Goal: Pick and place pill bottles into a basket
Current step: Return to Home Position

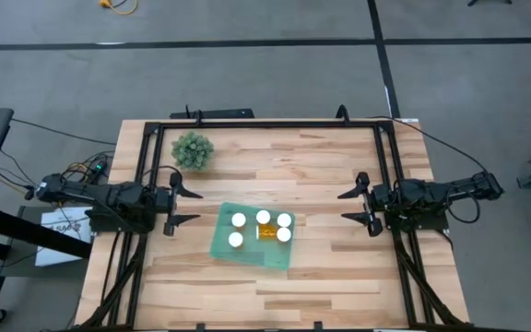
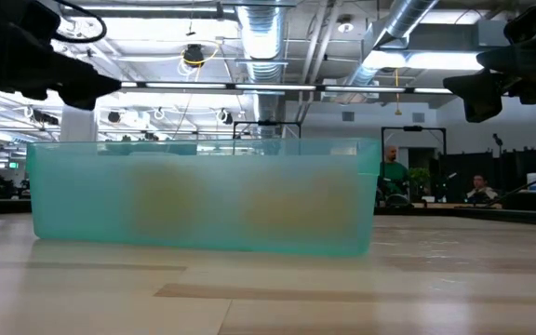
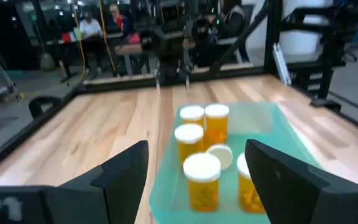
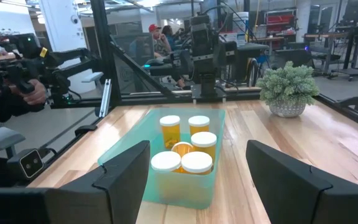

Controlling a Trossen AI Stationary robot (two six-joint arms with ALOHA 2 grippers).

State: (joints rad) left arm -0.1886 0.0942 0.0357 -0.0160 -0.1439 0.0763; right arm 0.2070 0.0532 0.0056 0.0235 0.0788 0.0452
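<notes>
The teal basket (image 1: 219,242) rests flat on the wooden table at its middle; it also shows in the low view (image 2: 203,205). Several amber pill bottles with white caps (image 1: 264,218) stand upright inside it, and one (image 1: 265,231) lies on its side among them. They show in the left wrist view (image 3: 202,177) and the right wrist view (image 4: 204,146). My left gripper (image 1: 184,205) (image 3: 196,146) is open and empty, left of the basket and pointing at it. My right gripper (image 1: 353,205) (image 4: 197,146) is open and empty, right of the basket.
A small bushy green plant (image 1: 193,150) in a pot stands at the far left of the table. A black metal frame (image 1: 265,123) runs along the far and side edges. Bare wood lies near the front edge. People sit in the room beyond (image 2: 394,172).
</notes>
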